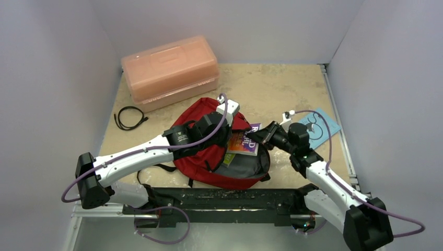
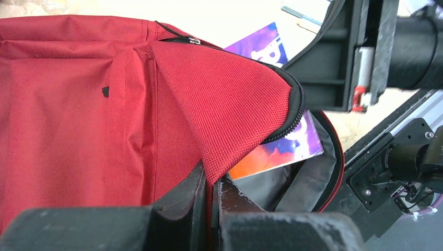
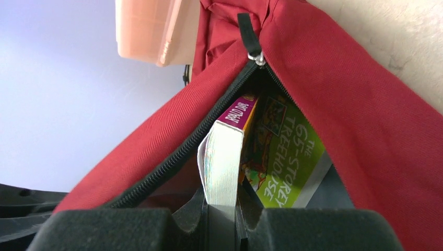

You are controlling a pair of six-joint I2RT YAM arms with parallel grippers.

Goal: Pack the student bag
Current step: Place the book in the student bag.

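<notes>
Beige tabletop [image 1: 271, 83], near front edge: red bag [image 1: 206, 157] unzipped, left fingers [image 2: 209, 180] clamped on its flap, right fingers [image 3: 219, 209] pinching purple book [image 3: 222, 157] partway inside.

Plain white walls [image 1: 62, 63] on 3 sides, beige marbled table [image 1: 282, 89] w/ soft, even light

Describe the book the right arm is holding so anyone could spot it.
Start at the red bag mid-table and find its open mouth. Two books show there. Yours is the purple-spined Roald Dahl paperback pinched in the right jaws, not the green Treehouse book beside it.
</notes>
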